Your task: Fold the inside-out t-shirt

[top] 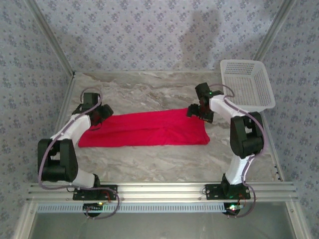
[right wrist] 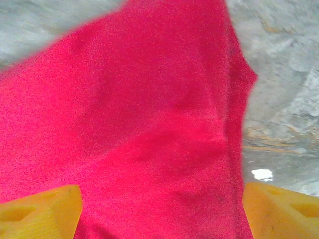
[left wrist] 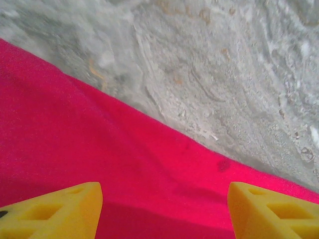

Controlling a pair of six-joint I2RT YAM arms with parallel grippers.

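Spread wide, gripping nothing: left gripper (top: 99, 119) at 10 o'clock of the t-shirt (top: 144, 129), right gripper (top: 195, 112) at 2. Could pinch one layer only, skewing the fold.

We find the t-shirt (top: 144, 129) flat on the counter (top: 149, 164), its ends under our left jaws and right jaws; a basket (top: 247, 84) sits beyond the right jaws.

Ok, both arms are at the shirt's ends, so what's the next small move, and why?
Probably lower both and close. The left gripper and right gripper stand open over the far corners of the t-shirt, which lies flat in a long band. Cloth shows between each pair of fingers, and nothing is pinched yet.
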